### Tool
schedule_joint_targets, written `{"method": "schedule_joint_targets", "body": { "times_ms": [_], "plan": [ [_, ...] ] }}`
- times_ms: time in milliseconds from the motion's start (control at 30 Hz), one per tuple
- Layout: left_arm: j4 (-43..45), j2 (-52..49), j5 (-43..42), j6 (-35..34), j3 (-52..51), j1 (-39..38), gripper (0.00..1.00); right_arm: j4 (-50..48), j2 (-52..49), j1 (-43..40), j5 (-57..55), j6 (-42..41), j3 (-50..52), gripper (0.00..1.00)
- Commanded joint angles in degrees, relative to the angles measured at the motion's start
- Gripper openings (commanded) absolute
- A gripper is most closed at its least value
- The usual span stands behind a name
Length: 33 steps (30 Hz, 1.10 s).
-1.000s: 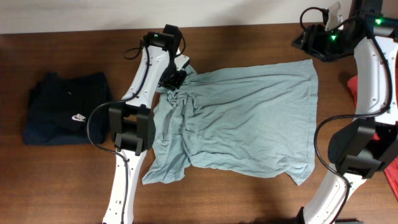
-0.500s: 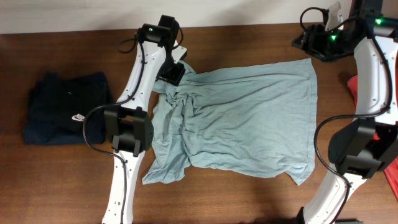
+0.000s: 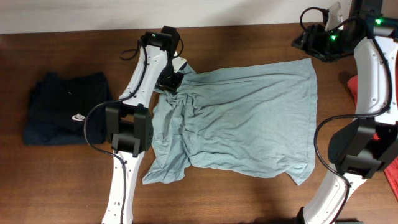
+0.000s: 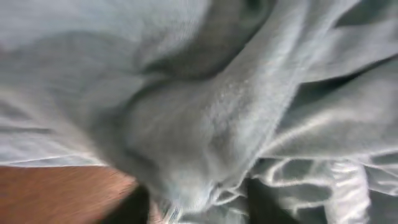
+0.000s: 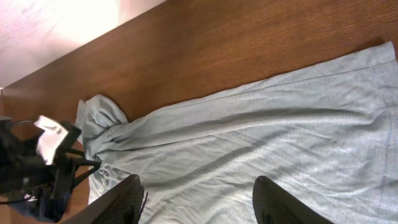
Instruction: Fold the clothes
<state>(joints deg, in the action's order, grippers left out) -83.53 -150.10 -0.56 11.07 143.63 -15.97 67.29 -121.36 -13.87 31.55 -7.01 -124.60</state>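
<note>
On the table (image 3: 249, 199), only the navy shirt (image 3: 62, 115) is judged folded; the left gripper is opening at the rumpled grey shirt (image 3: 249, 118), the right gripper (image 5: 198, 190) held apart.

From overhead the picture is evenly lit and sharp, with soft shadows in the folds of the shirt (image 3: 249, 118). The left wrist picture is blurred, the cloth too close. Right wrist: white glare past the bench (image 5: 249, 37) edge.

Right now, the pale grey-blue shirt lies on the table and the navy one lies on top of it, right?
No. The navy shirt lies on the table well apart from the grey-blue shirt, not on top of it, as the overhead view shows.
</note>
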Motion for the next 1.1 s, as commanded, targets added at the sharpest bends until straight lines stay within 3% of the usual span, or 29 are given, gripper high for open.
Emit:
{"method": "schedule_joint_targets", "body": {
  "times_ms": [0, 133, 200, 267, 300, 567, 600, 700, 1000, 1033, 1067],
  "plan": [
    [0.2, 3.8, 0.4, 0.2, 2.1, 0.0, 0.86, 0.0, -0.3, 0.1, -0.3, 0.8, -0.2, 0.61],
    [0.6, 3.7, 0.3, 0.2, 1.6, 0.0, 0.84, 0.0, -0.3, 0.1, -0.3, 0.8, -0.2, 0.61],
    [0.7, 3.6, 0.3, 0.2, 1.6, 0.0, 0.70, 0.0, -0.3, 0.1, -0.3, 0.8, -0.2, 0.61],
    [0.4, 3.6, 0.3, 0.2, 1.6, 0.0, 0.47, 0.0, -0.3, 0.1, -0.3, 0.8, -0.2, 0.61],
    [0.4, 3.6, 0.3, 0.2, 1.6, 0.0, 0.44, 0.0, -0.3, 0.1, -0.3, 0.8, -0.2, 0.61],
    [1.8, 2.3, 0.3, 0.7, 1.1, 0.0, 0.43, 0.1, -0.3, 0.1, -0.3, 0.8, -0.2, 0.61],
    [1.9, 2.0, 0.3, 0.6, 1.0, 0.0, 0.29, 0.2, -0.3, 0.1, -0.3, 0.8, -0.2, 0.61],
    [2.0, 1.9, 0.4, 0.6, 1.0, 0.0, 0.00, 0.3, -0.3, 0.1, -0.3, 0.8, -0.2, 0.61],
    [-3.4, 2.1, 1.4, 0.6, 6.9, 0.0, 0.00, 0.5, -0.3, 0.1, -0.3, 0.7, -0.2, 0.61],
    [-4.4, 2.1, 0.8, 0.6, 8.2, -0.1, 0.15, 0.6, -0.3, 0.1, -0.3, 0.8, -0.2, 0.61],
    [-4.9, 2.1, -0.5, 0.6, 8.3, -0.1, 0.40, 0.6, -0.3, 0.1, -0.3, 0.8, -0.2, 0.61]
  ]
}}
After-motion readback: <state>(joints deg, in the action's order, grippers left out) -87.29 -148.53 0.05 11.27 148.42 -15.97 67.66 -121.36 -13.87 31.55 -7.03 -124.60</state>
